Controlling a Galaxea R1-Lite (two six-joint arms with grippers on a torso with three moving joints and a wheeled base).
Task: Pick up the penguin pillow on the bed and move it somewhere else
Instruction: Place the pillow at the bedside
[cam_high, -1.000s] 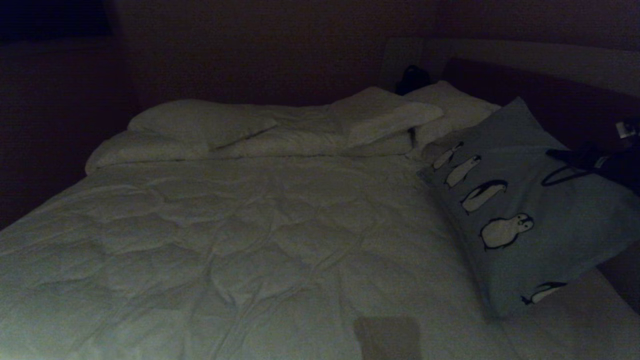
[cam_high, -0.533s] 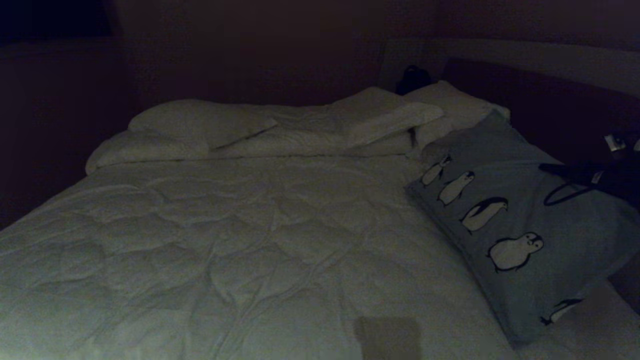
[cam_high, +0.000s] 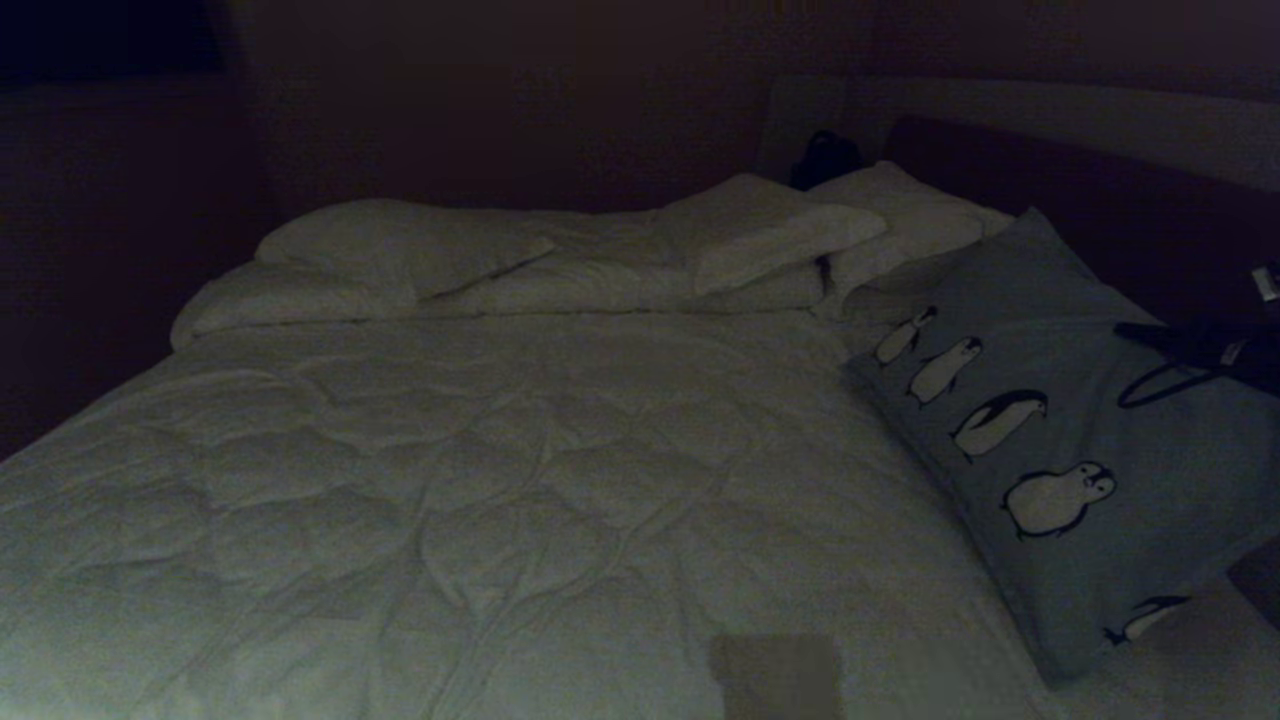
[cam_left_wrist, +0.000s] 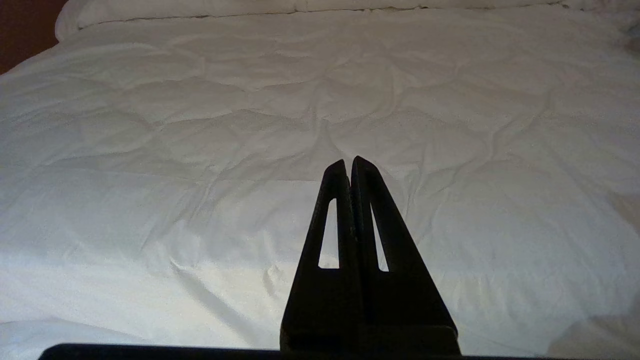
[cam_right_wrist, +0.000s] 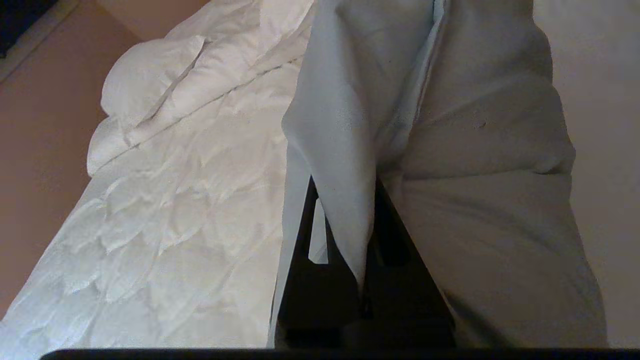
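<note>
Where the bed (cam_high: 480, 480) spreads its wrinkled quilted comforter, the right pincer (cam_right_wrist: 367, 200) stays clenched on the soft grey-blue penguin pillow's (cam_high: 1060, 440) fabric; the left pincer (cam_left_wrist: 350, 165) hangs closed, empty.

A bedroom – made bed (cam_high: 500, 480), white pillows (cam_high: 400, 245), headboard (cam_high: 1100, 200)

The pillow (cam_high: 1070, 420) is grey-blue with a row of black-and-white penguins, the quilted bed (cam_high: 480, 480) cover and plain pillows (cam_high: 400, 245) are white.

Penguin pillow (cam_high: 1070, 420) on bed (cam_high: 500, 480) right side, plain pillows (cam_high: 560, 250) behind at headboard end.
</note>
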